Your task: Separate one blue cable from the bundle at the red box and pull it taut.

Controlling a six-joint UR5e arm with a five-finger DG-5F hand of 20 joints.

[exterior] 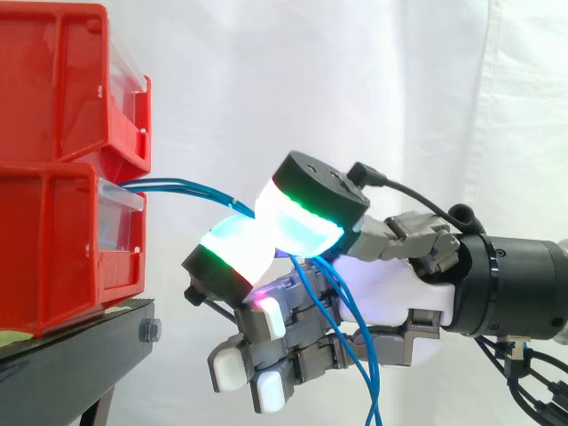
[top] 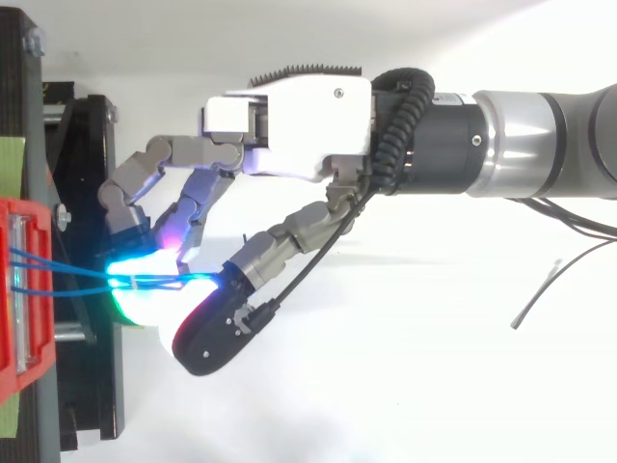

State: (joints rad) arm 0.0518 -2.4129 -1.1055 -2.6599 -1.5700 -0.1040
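Right, the hand (exterior: 390,293) reaches in level from the right, white glossy palm shell and grey jointed metal links. Two of its fingers (exterior: 302,222) are closed together on the blue cables (exterior: 182,186). The pads are fat rounded blocks glowing cyan-white with a green rim and matte black caps. They meet just out from the bins, and the thin, smooth strands run straight into that pinch. I cannot tell how many strands sit between the pads.

The cables come out of the front of the lower red bin (exterior: 53,257), right at its clear plastic window, under the lip of the upper red bin (exterior: 53,89). Both bins are shiny moulded plastic, boxy, with thick ribbed rims. From bin to pads the strands fan slightly and bow in a gentle arc. Past the pinch they drop loosely across the palm and off the bottom edge.

The lower fingers are curled in under the palm, small square pads glowing white and magenta. They lie against the hanging strands.

From above, the strands (top: 67,275) leave the bin (top: 40,217) as separate lines and converge at the cyan glow, with the palm (top: 299,125) well back.

The bins sit on a flat black stand (exterior: 80,342), with the creased white curtain (exterior: 355,80) behind.
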